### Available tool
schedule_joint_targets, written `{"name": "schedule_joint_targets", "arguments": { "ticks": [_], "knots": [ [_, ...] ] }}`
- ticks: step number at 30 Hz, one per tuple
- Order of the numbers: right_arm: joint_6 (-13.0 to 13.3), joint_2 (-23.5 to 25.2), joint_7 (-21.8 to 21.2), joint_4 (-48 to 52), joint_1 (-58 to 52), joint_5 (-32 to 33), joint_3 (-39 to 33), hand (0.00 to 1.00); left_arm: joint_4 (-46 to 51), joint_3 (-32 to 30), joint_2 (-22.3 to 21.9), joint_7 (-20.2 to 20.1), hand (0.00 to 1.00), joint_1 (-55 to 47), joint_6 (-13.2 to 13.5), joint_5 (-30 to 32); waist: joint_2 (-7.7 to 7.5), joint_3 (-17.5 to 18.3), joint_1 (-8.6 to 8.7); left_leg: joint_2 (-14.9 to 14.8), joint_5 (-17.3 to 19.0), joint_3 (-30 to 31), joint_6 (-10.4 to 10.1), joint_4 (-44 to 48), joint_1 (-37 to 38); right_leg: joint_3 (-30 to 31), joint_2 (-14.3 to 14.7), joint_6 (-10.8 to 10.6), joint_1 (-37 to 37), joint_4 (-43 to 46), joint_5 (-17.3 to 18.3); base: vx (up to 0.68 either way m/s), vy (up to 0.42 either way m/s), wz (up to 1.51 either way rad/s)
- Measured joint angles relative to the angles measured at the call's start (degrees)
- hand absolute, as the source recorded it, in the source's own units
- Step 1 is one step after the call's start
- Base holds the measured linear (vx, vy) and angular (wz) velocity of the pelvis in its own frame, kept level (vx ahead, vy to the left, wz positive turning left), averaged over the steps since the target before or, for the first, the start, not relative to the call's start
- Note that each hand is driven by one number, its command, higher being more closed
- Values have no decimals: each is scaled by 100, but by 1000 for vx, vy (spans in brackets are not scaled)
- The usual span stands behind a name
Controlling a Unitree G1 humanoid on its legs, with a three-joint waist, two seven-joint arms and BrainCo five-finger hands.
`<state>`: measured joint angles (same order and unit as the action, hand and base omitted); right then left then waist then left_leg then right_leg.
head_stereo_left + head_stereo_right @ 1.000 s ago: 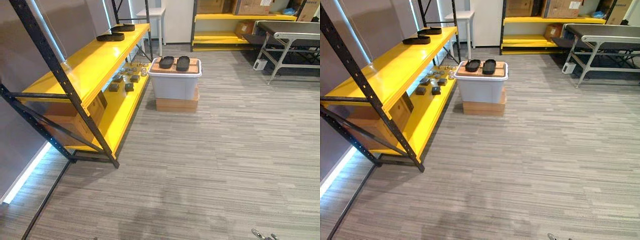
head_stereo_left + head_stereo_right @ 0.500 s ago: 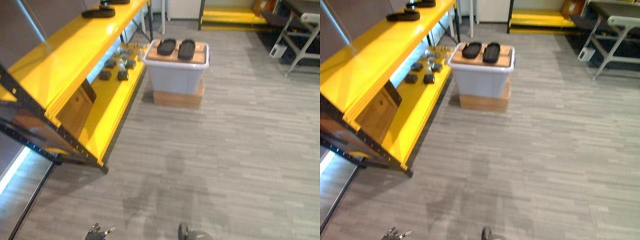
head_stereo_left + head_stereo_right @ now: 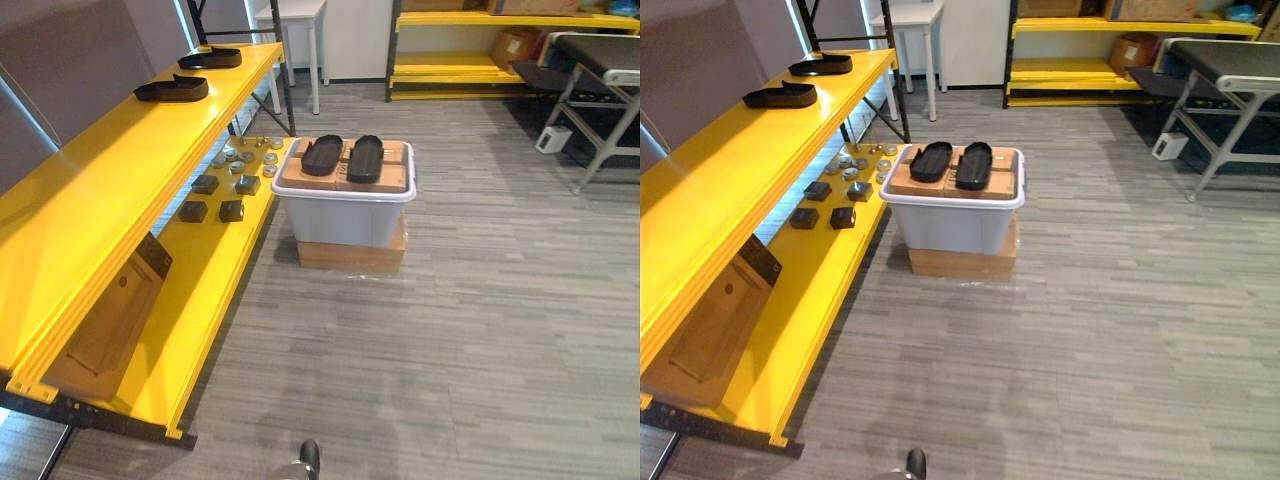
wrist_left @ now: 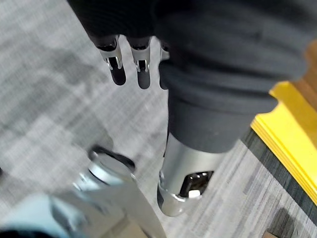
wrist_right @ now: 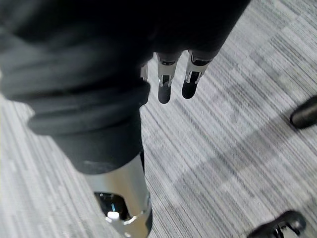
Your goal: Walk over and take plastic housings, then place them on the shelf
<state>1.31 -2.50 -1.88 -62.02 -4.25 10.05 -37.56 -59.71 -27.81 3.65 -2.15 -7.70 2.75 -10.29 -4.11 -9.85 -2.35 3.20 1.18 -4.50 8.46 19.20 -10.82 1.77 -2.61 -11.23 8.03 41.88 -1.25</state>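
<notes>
Holds nothing in left hand (image 4: 118, 69) or right hand (image 5: 165, 87), both hanging loosely open. Faces two plastic housings (image 3: 322, 155) atop a grey bin (image 3: 345, 218) beside a yellow shelf (image 3: 95, 195).

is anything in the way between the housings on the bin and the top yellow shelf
Nothing visible. The two black housings lie atop the grey bin beside the yellow shelf, and its top board is bare nearer than the two housings already there.

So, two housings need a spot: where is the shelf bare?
The top board is bare from the nearer black housing to its near end. The lower board is free between the dark blocks and the cardboard box; its far end is crowded with small round parts.
</notes>
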Motion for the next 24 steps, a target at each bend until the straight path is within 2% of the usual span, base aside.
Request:
{"name": "schedule_joint_targets", "arguments": {
  "ticks": [1, 2, 3, 4, 5, 6, 7, 8, 9, 10, 11, 12, 13, 14, 15, 16, 17, 18, 19, 20, 21, 22, 23, 24],
  "knots": [
    [3, 64, -54, 11, -123, -102, 157, 0, 20, 10, -3, 24, 0, 49, -4, -90, -18, 8, 41, 28, 188, 119, 62, -172, 464, -137, -130, -91, -586, 1251, -744, 705, -36, 36],
    [2, 63, -104, 11, -142, -178, 267, 0, 18, 7, -43, 52, 0, 80, -10, -120, -9, -13, 75, 32, 330, 195, 118, -359, 964, -368, -336, 145, -1197, 2273, -227, 681, -55, 35],
    [1, 66, -109, 12, -160, -226, 276, 0, 18, 5, -59, 58, 0, 118, -9, -154, 28, -23, 141, 16, 374, 301, 128, -487, 1234, -527, -443, 287, -1443, 2535, 25, 643, -65, 46],
    [1, 65, -110, 39, -256, -271, 261, 0, 23, 1, -102, 57, 0, 230, -4, -192, 184, -40, 263, -148, 517, 511, 64, -782, 1763, -856, -569, 664, -1923, 2593, 548, 638, -99, 66],
    [-2, 66, -111, 26, -347, -269, 247, 0, 21, -2, -101, 56, 0, 349, 1, -194, 315, -41, 342, -403, 697, 697, -24, -983, 2174, -1055, -595, 759, -2414, 2110, 995, 770, -184, 67],
    [-3, 65, -110, -9, -377, -269, 242, 0, 22, -3, -80, 56, 0, 390, 6, -194, 346, -62, 362, -517, 769, 751, -46, -1048, 2344, -1087, -582, 738, -2590, 1600, 1101, 779, -270, 75],
    [-5, 77, -113, -51, -479, -268, 159, 0, 8, -10, -38, 53, 0, 480, 22, -192, 341, -57, 464, -694, 923, 882, -209, -1114, 2599, -1100, -556, 658, -2697, 0, 1086, 826, -396, 86],
    [-7, 74, -102, -67, -657, -268, 91, 0, 13, -37, 23, 58, 0, 552, 44, -190, 236, -39, 490, -744, 1131, 1000, -335, -1112, 2822, -875, -601, 491, -2707, -1654, 890, 741, -401, 88],
    [-11, 71, -99, -82, -748, -271, 36, 0, 12, -130, -5, 64, 0, 573, 49, -186, 219, -36, 490, -766, 1251, 1063, -370, -1105, 2951, -805, -598, 488, -2700, -1985, 283, 812, -444, 60],
    [-23, -24, -95, -137, -803, -267, -84, 0, 2, -396, -210, 93, 0, 569, 39, -182, 423, 14, 483, -1040, 1255, 1069, -453, -1025, 3084, -925, -402, 833, -2588, -1838, 211, 643, -327, 16],
    [-17, 6, -98, -73, -777, -261, -165, 0, 14, -548, -271, 79, 0, 564, 39, -181, 490, 71, 430, -1053, 1020, 1065, -686, -755, 2968, -882, -336, 900, -2623, -1655, 479, 840, -433, 8],
    [-18, 25, -107, 34, -754, -250, -298, 0, 56, -771, -319, 104, 0, 562, 48, -190, 533, 79, 462, -1137, 830, 1083, -858, -125, 2765, -1019, -268, 983, -2553, -1407, 836, 504, -264, 0],
    [-19, 44, -111, 44, -755, -246, -302, 0, 96, -870, -348, 137, 0, 556, 55, -191, 578, 64, 479, -1218, 746, 1082, -991, 259, 2672, -1052, -210, 1038, -2431, -1347, 984, 609, -299, 27],
    [-25, 96, -138, 61, -778, -241, -301, 0, 246, -1149, -431, 180, 0, 526, 58, -197, 662, 1, 493, -1394, 323, 1115, -1536, 1387, 2299, -1212, -83, 1180, -2066, -1296, 1271, 436, -176, 29],
    [-51, 139, -147, 86, -820, -239, -292, 0, 329, -1323, -494, 176, 0, 501, 66, -207, 679, -18, 472, -1519, -283, 1162, -1929, 2377, 1914, -1267, 9, 1249, -1776, -1337, 1456, 620, -218, 32],
    [-66, 165, -146, 138, -856, -236, -282, 0, 376, -1391, -546, 176, 0, 447, 63, -281, 725, -51, 440, -1661, -413, 1151, -2114, 3514, 1428, -1329, 153, 1315, -1422, -1482, 1575, 562, -137, 0],
    [-83, 167, -139, 140, -831, -236, -274, 0, 362, -1372, -532, 177, 0, 299, 41, -357, 753, -76, 343, -1822, -305, 888, -2070, 4629, 923, -1313, 302, 1365, -923, -1846, 1609, 554, -58, -18],
    [-98, 175, -133, 124, -797, -236, -269, 0, 341, -1322, -485, 179, 0, 104, 23, -409, 693, -49, 284, -1905, -65, 462, -1847, 5070, 493, -1243, 312, 1356, -426, -2300, 1588, 471, -19, -31],
    [-109, 158, -130, 99, -758, -236, -268, 0, 338, -1317, -470, 172, 0, 31, 19, -409, 631, -21, 245, -1926, 81, 219, -1694, 5064, 294, -1198, 270, 1330, -235, -2501, 1572, 495, 4, -28],
    [-121, 69, -100, 42, -666, -238, -203, 0, 253, -1313, -436, 173, 0, -51, 8, -409, 529, -10, 170, -1941, 396, -155, -1510, 4800, -71, -1134, 156, 1278, 86, -2853, 1540, 413, 23, -23],
    [-122, 8, -44, 47, -593, -248, -103, 0, 206, -1286, -419, 176, 0, -68, -19, -405, 521, -28, 125, -1942, 544, -328, -1465, 4545, -260, -1101, 96, 1262, 236, -3012, 1531, 538, 79, -30],
    [-128, -71, 62, 55, -392, -257, -51, 0, 103, -1180, -376, 176, 0, -134, -23, -405, 478, -114, 69, -1886, 782, -713, -1433, 3665, -381, -1000, -78, 1183, 570, -3258, 1486, 555, 152, -29],
    [-128, -122, 168, 184, -184, -258, 26, 0, -25, -1094, -332, 187, 0, -177, -37, -403, 397, -160, 90, -1577, 792, -981, -1390, 2008, -327, -986, -325, 1152, 764, -3364, 1492, 552, 182, -25],
    [-122, -166, 209, 375, -162, -258, 132, 0, -27, -1004, -342, 198, 0, -200, -48, -403, 427, -140, 98, -1371, 583, -967, -1277, 864, -195, -987, -383, 1089, 801, -3339, 1502, 512, 230, -24]
  ]
}}
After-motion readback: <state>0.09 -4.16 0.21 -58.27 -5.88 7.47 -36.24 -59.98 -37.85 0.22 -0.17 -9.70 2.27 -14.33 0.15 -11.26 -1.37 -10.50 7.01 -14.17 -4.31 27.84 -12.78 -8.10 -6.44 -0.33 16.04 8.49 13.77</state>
